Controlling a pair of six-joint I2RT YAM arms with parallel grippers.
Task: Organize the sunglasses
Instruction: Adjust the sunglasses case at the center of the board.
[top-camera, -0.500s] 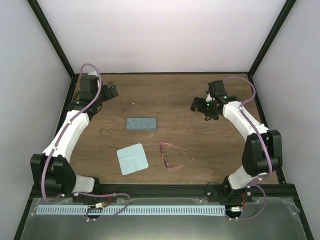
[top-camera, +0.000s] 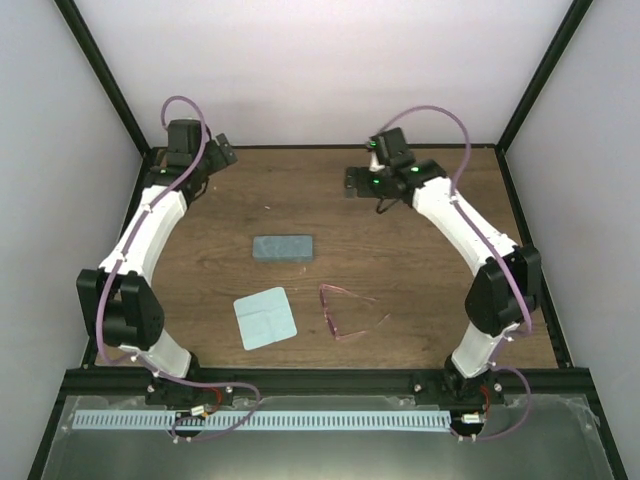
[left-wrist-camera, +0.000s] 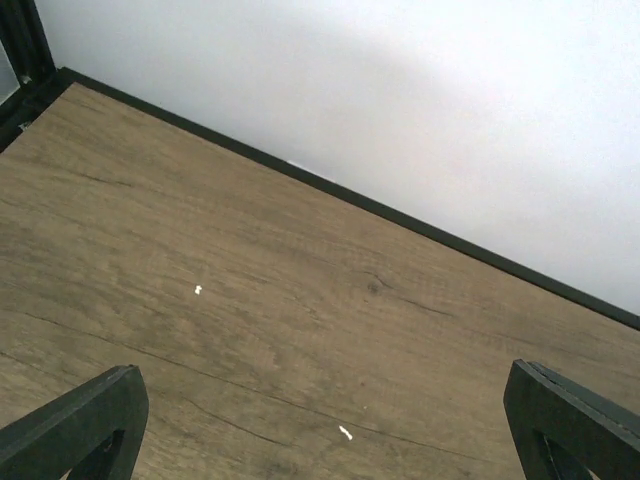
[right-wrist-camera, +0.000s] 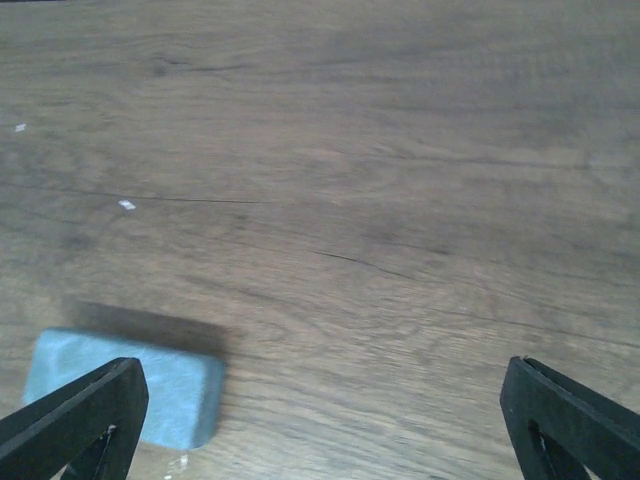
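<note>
The sunglasses (top-camera: 345, 312), thin pink-red frame with temple arms spread, lie on the wooden table near the front middle, seen only in the top view. My left gripper (top-camera: 222, 154) is open and empty at the far left back corner. My right gripper (top-camera: 358, 181) is open and empty, held above the back middle of the table. In the right wrist view its fingers (right-wrist-camera: 80, 415) stand wide apart, with the closed grey-blue case (right-wrist-camera: 125, 385) at lower left. The left wrist view shows only bare table between wide-apart fingers (left-wrist-camera: 85, 420).
The closed grey-blue case (top-camera: 283, 247) lies mid-table. A pale blue square cloth (top-camera: 265, 317) lies left of the sunglasses. A black frame rail (left-wrist-camera: 400, 215) and white walls bound the table at the back and sides.
The right arm has swung left and toward the back, from the right side to the back middle. The left gripper has moved farther back into the left corner. The objects on the table have not moved.
</note>
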